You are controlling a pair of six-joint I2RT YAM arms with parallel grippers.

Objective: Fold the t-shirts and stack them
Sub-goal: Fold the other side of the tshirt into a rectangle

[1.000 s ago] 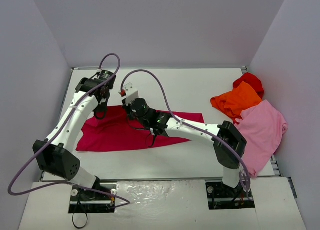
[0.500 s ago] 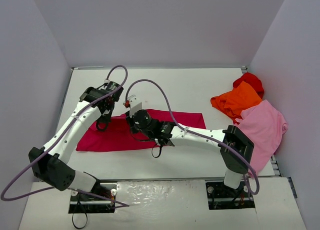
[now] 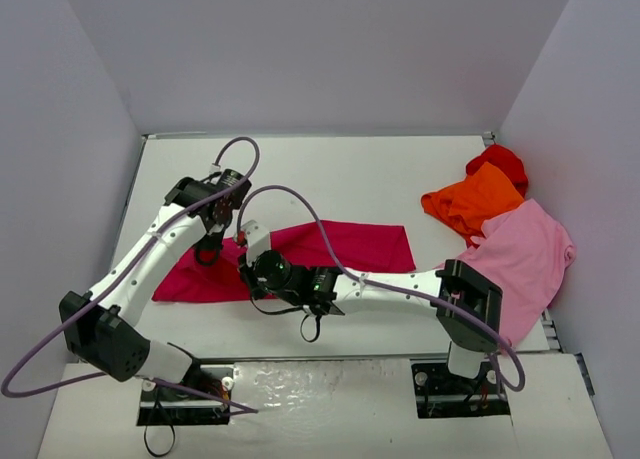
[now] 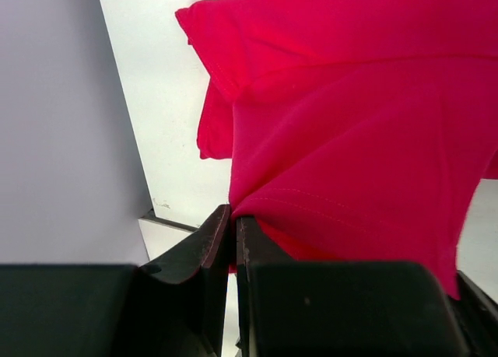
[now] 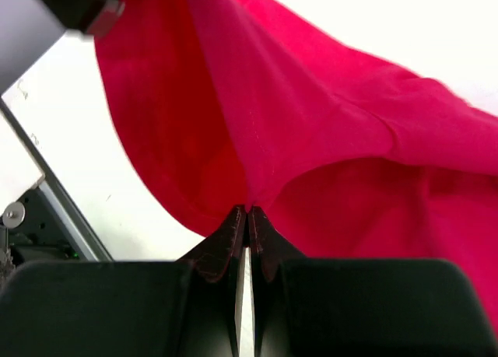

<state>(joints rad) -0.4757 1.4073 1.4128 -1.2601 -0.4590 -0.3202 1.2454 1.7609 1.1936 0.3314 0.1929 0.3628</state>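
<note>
Mid-fold, my left end effector (image 4: pixel 233 217) and right end effector (image 5: pixel 247 215) each clamp a lifted left part of the crimson t-shirt (image 3: pixel 350 245); next, I'd lay it evenly over the rest.

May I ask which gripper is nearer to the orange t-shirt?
Right. The right gripper, jaws shut on the crimson t-shirt, is left of the orange t-shirt; the left gripper is farther left.
</note>
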